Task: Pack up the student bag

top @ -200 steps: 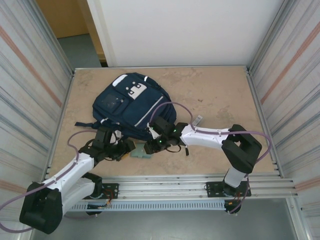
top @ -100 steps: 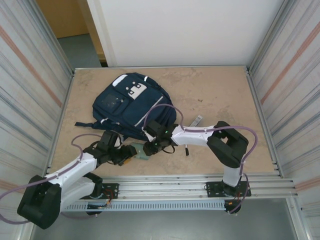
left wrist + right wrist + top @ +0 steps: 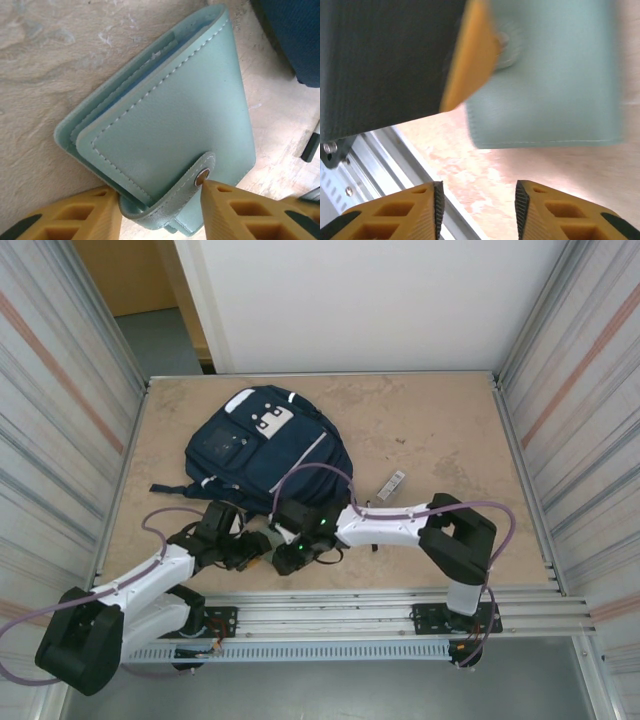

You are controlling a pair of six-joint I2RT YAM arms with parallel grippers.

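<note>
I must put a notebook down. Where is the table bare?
Bare: the right half, between the grey stick and the right wall; a narrow strip left of the student bag. Crowded: the near edge, where left gripper and right gripper meet at the green wallet.

bright even light, faint shadows, top view sharp, wallet (image 3: 550, 75) blurred in right wrist view, glare on table (image 3: 570, 175)

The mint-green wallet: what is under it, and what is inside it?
The mint-green wallet rests on the beige tabletop; the patch of table beneath it is covered. Its snap strap is fastened and the flap is closed, so the contents cannot be seen.
</note>
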